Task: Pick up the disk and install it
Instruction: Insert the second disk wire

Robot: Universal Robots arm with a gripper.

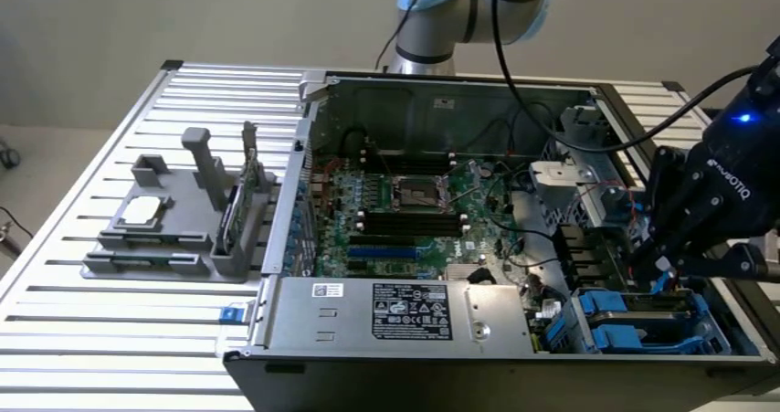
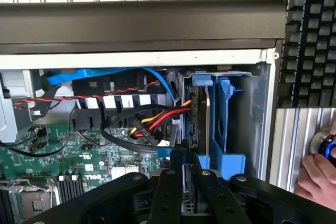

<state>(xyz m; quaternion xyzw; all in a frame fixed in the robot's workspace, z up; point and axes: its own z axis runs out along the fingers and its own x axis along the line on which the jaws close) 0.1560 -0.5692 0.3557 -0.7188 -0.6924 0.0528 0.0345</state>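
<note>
Beside the keyboard [image 2: 310, 35], wrist view catches a hand [image 2: 315, 174]; disk [image 2: 198, 114] stands in its bay

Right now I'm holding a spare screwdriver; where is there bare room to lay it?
Free: slatted table in front of the grey fixture, and the strip behind it. Crowded: the open computer case, above all its drive-bay corner, where the gripper works at the disk among cables.

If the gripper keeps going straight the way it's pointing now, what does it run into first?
Probably the disk, standing on edge in its blue carrier frame in the drive bay directly ahead of the gripper. The red and yellow cables lie just beside that line; depth is unclear.
</note>
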